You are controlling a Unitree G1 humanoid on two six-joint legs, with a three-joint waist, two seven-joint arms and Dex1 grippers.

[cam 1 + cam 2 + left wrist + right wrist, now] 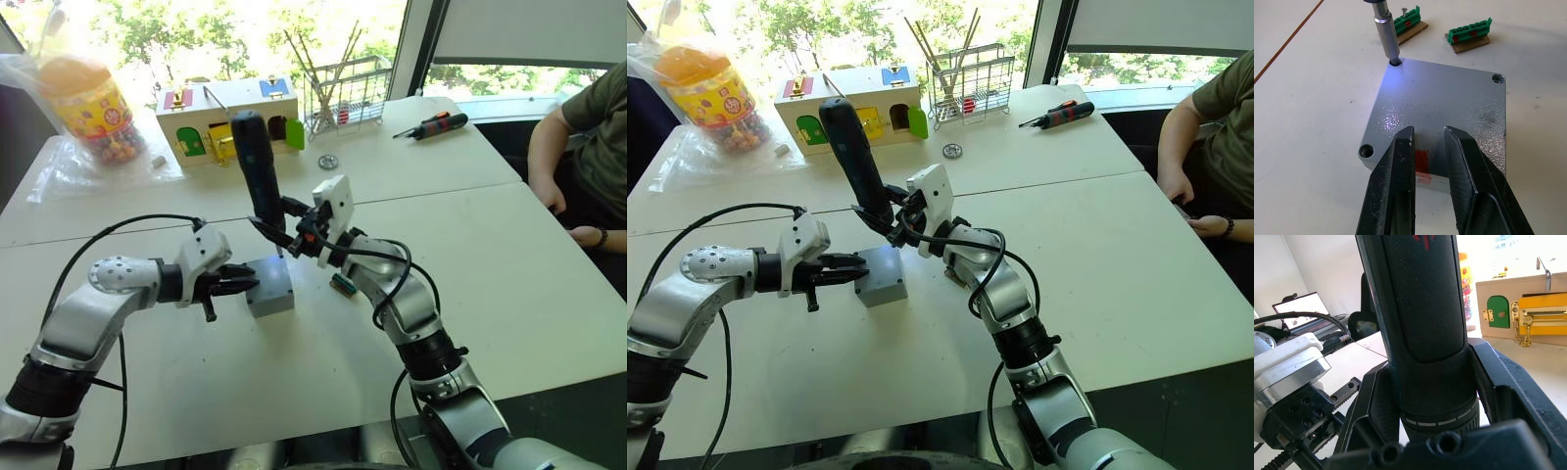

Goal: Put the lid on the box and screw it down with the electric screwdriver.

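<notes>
Grey lid [1444,103], bit at corner hole.

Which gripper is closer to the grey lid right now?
Left. The left gripper has its jaws at the edge of the lid, while the right gripper is above it, holding the electric screwdriver.

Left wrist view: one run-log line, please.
grey square plastic lid on box | black electric screwdriver bit in corner hole | right gripper holds driver | left gripper steadies lid

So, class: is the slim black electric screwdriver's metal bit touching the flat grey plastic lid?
Touching. The left wrist view shows the electric screwdriver's bit seated in the lid's corner screw hole.
</notes>
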